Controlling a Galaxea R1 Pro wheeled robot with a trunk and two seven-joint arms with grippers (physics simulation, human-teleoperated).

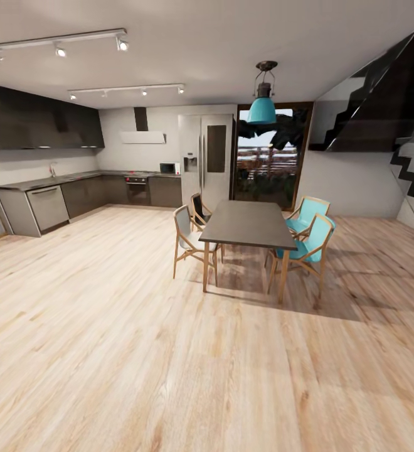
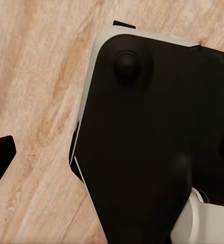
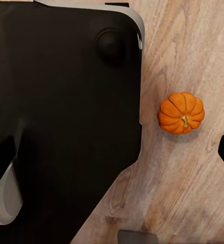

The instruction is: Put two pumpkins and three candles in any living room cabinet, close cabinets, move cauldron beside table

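wood floor [image 3: 193, 56], one pumpkin [image 3: 181, 113]

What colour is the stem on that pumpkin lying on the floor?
Yellowish tan, on a bright orange pumpkin; the right wrist view shows it best.

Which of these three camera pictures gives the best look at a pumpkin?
The right wrist view: a pumpkin lies in plain sight on the wooden floor beside the robot's dark base, seen from above with stem and ribs clear. The head view looks over the dining table and kitchen; the left wrist view looks at floor and base.
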